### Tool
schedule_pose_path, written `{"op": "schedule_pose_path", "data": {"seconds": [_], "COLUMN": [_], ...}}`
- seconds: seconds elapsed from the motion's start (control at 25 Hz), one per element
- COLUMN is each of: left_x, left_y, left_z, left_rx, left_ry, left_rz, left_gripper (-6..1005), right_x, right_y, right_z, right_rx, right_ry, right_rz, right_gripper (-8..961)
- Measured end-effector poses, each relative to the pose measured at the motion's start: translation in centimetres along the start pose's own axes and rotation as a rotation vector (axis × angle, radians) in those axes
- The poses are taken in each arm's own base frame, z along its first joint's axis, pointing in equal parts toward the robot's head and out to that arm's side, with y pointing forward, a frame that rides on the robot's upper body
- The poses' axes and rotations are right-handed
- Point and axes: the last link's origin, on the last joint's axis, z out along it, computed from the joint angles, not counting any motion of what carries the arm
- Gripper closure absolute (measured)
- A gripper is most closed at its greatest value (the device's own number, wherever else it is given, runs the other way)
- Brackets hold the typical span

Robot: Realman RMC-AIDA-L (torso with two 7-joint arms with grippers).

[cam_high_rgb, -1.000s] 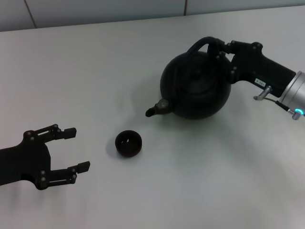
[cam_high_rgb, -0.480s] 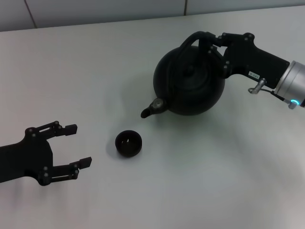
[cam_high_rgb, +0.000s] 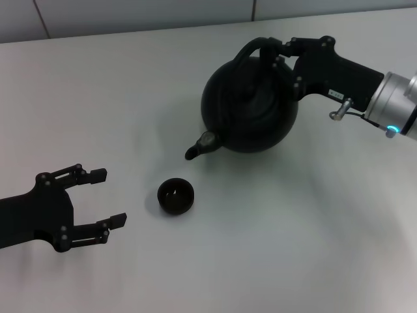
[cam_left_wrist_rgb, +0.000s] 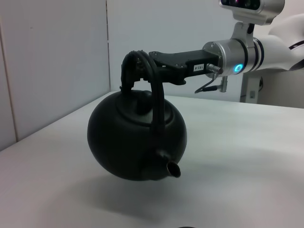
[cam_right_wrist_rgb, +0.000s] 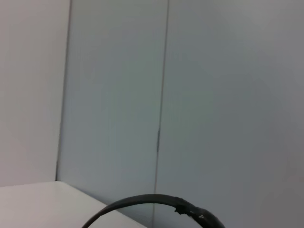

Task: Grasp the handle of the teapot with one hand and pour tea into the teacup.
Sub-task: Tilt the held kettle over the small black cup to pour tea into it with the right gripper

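— So, what do you have on your left?

— Your left gripper (cam_high_rgb: pixel 107 199) hangs low over the table (cam_high_rgb: pixel 130 85) at the near left, fingers spread apart with nothing between them. It sits well apart from everything else.

— And next along?

— The cup (cam_high_rgb: pixel 176 195) stands upright on the table, near the middle and a little toward you, between that gripper and the pot.

— Where is the pot?

— You see the pot (cam_high_rgb: pixel 251 107) beyond the cup and to its right. The left wrist view shows it lifted clear of the table, its shadow lying below it. Its spout (cam_high_rgb: pixel 199 145) points toward the cup and tips slightly downward; the spout's tip looks short of the cup's rim, though from the head view alone you cannot be sure.

— What holds it?

— Your right gripper (cam_high_rgb: pixel 277 55) comes in from the far right and is clamped on the handle (cam_left_wrist_rgb: pixel 154 90) at the top of its arch. In the right wrist view you only get a slice of that handle against the wall (cam_right_wrist_rgb: pixel 114 95).
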Motion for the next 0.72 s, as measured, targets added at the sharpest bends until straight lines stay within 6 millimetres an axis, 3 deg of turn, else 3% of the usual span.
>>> {"op": "schedule_pose_path", "data": {"seconds": [0.72], "left_x": [0.0], "left_y": [-0.2], "left_z": [0.2], "left_rx": [0.009], "left_ry": [-0.009], "left_rz": [-0.006], "left_gripper": [170], "right_x": [-0.6], "right_y": [0.1], "right_z": [1.2], "right_rx": [-0.057], "right_ry": [0.018], "right_rz": [-0.063], "right_gripper": [819]}}
